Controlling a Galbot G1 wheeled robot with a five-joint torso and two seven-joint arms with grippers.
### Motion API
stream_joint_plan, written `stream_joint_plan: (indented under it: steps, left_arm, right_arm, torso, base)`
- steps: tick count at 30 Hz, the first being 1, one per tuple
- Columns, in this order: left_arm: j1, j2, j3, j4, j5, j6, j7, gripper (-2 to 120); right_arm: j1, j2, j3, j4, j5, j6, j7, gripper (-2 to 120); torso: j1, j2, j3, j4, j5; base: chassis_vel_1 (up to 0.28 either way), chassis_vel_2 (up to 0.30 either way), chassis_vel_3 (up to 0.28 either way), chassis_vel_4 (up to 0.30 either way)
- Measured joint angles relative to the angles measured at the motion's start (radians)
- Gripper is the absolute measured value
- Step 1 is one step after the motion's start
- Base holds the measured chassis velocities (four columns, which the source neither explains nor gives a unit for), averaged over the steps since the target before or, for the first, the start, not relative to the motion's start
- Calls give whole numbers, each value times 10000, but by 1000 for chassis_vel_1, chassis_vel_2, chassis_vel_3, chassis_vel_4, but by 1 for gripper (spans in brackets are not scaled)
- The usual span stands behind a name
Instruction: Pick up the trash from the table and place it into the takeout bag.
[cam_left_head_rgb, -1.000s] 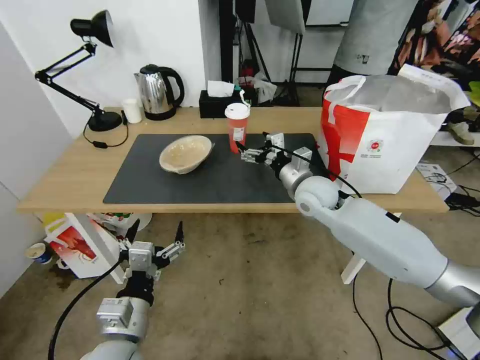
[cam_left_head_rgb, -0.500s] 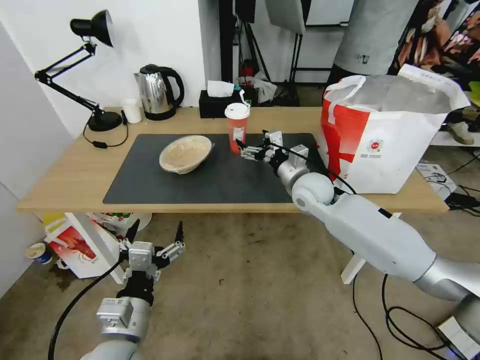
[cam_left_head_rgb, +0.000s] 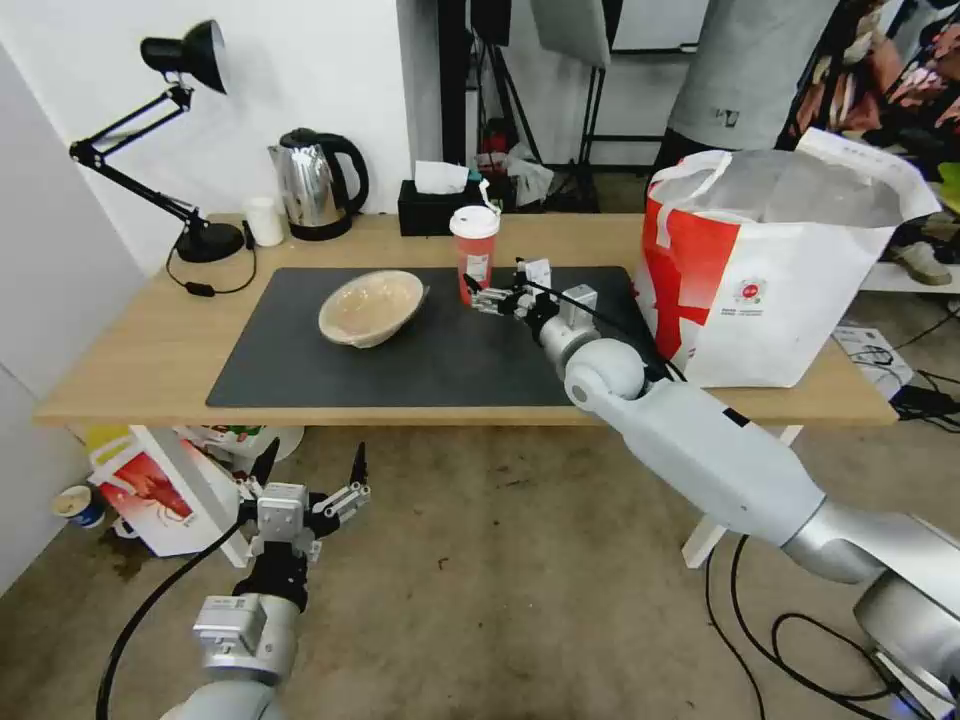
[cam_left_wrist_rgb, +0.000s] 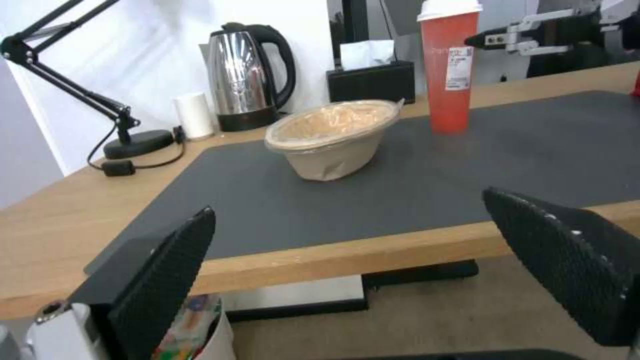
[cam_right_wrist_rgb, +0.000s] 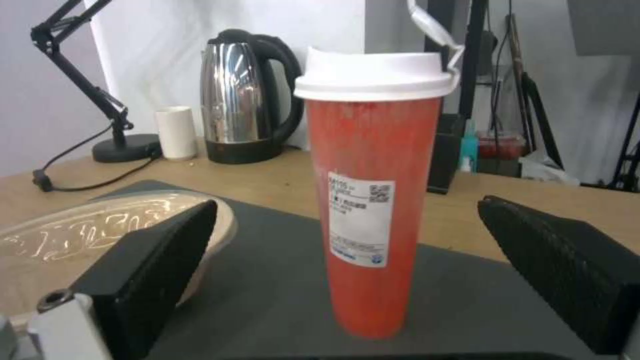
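Note:
A red drink cup (cam_left_head_rgb: 474, 255) with a white lid stands upright on the dark grey mat (cam_left_head_rgb: 420, 360) of the table (cam_left_head_rgb: 130, 350). My right gripper (cam_left_head_rgb: 492, 292) is open just to its right, low over the mat. In the right wrist view the cup (cam_right_wrist_rgb: 373, 210) stands close ahead, in line with the gap between the black fingers (cam_right_wrist_rgb: 153, 260). A beige shallow bowl (cam_left_head_rgb: 372, 306) rests tilted on the mat, left of the cup. The takeout bag (cam_left_head_rgb: 780, 270) stands open at the table's right end. My left gripper (cam_left_head_rgb: 314, 455) hangs open below the table's front edge, over the floor.
Along the table's back edge stand a black desk lamp (cam_left_head_rgb: 190, 150), a small white cup (cam_left_head_rgb: 265, 221), a steel kettle (cam_left_head_rgb: 318, 185) and a black tissue box (cam_left_head_rgb: 435, 205). A smaller red-and-white bag (cam_left_head_rgb: 160, 490) sits on the floor under the table. Cables lie on the floor at right.
My right arm has reached forward and left, bringing its open gripper closer to the red cup. The left arm, cup, bowl and bag have not moved.

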Motion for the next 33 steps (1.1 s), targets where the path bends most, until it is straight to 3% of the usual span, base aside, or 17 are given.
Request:
stream_joint_plan:
  steps: [23, 33]
  left_arm:
    - [0, 0, 0, 0, 0, 0, 0, 100]
    - [0, 0, 0, 0, 0, 0, 0, 100]
  right_arm:
    - [276, 556, 44, -901, -314, 27, -153, 100]
    - [433, 1102, 330, -1947, -768, 182, -391, 100]
  torso:
    - [0, 0, -1, 0, 0]
    - [0, 1, 0, 0, 0]
  base:
    - [0, 0, 0, 0]
    - [0, 0, 0, 0]
